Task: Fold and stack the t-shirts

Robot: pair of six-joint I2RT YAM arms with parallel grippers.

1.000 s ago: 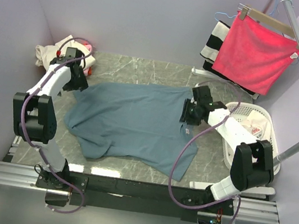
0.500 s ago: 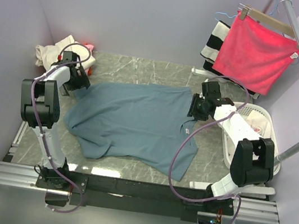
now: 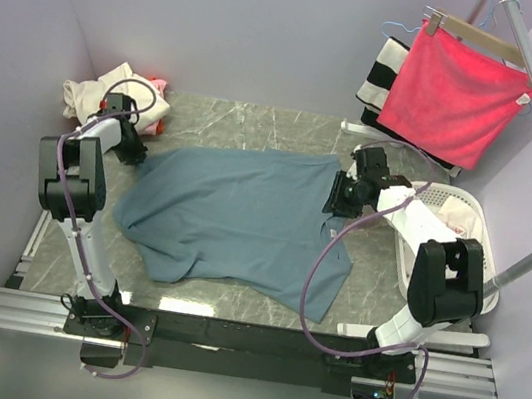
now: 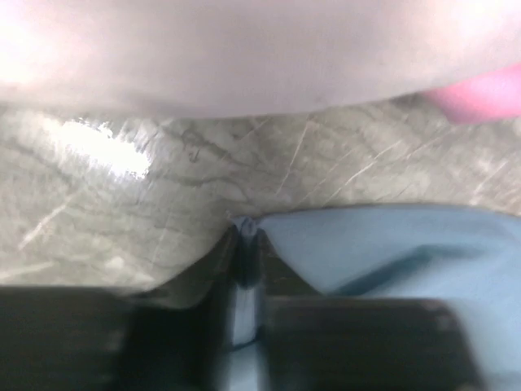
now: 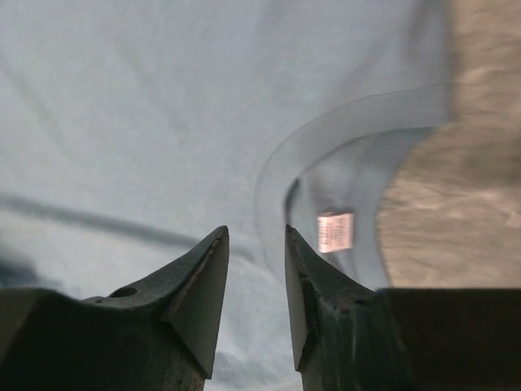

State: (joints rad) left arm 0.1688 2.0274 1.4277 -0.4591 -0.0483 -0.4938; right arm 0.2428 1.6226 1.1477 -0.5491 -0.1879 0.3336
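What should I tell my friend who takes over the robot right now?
Left tool: pinched shut on the far left corner of the blue-grey t-shirt.
Right tool: slightly open over that shirt beside its collar, holding nothing.
The blue-grey t-shirt lies spread on the table, unfolded. The cream t-shirt is bunched in the far left corner, with pink-red cloth showing beside it. A white t-shirt sits in the basket.
Done: one shirt laid out.
Left: fold it, fold the others, stack them.

Grey marble desk point(image 3: 258, 122). White basket point(image 3: 444, 195) at right edge. Pink-red towel point(image 3: 454, 98) on wooden hanger point(image 3: 475, 32); striped cloth point(image 3: 377, 75) behind.
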